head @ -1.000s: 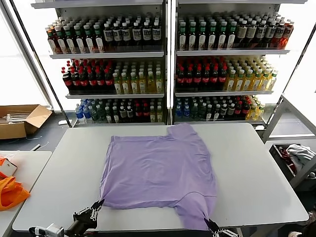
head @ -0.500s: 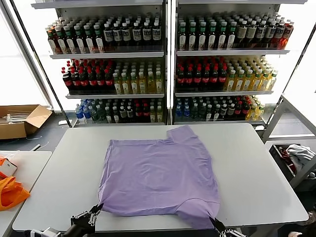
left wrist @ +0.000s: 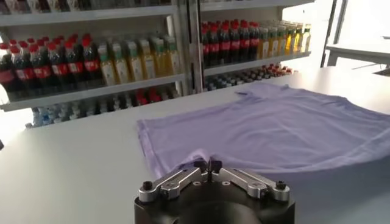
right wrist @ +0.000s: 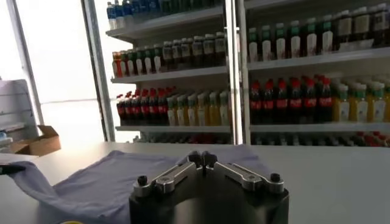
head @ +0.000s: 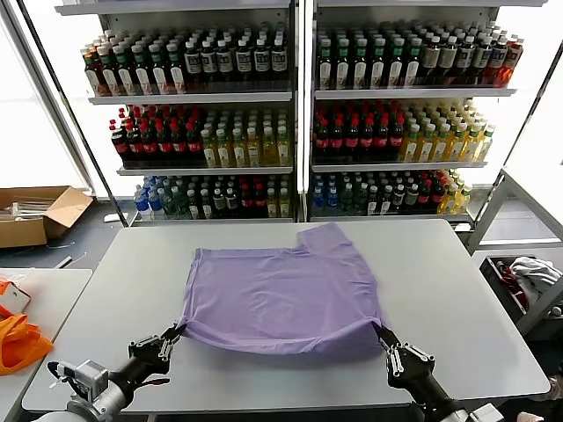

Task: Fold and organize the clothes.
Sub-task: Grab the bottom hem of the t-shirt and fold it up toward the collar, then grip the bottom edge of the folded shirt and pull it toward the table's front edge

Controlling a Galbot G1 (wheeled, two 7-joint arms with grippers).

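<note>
Both grippers pinch the near corners of the lavender T-shirt.

The left gripper (head: pixel 171 337) and right gripper (head: pixel 380 333) each have jaws clamped on a near corner of the lavender T-shirt (head: pixel 281 294), lifting that edge slightly off the white bench (head: pixel 457 299). The rest lies flat mid-bench, plain side up, before shelves of bottled drinks (head: pixel 299 123).

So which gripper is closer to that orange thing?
Left. The left gripper pinches the lavender T-shirt's near corner toward the orange fabric; the right gripper holds the opposite corner.
</note>
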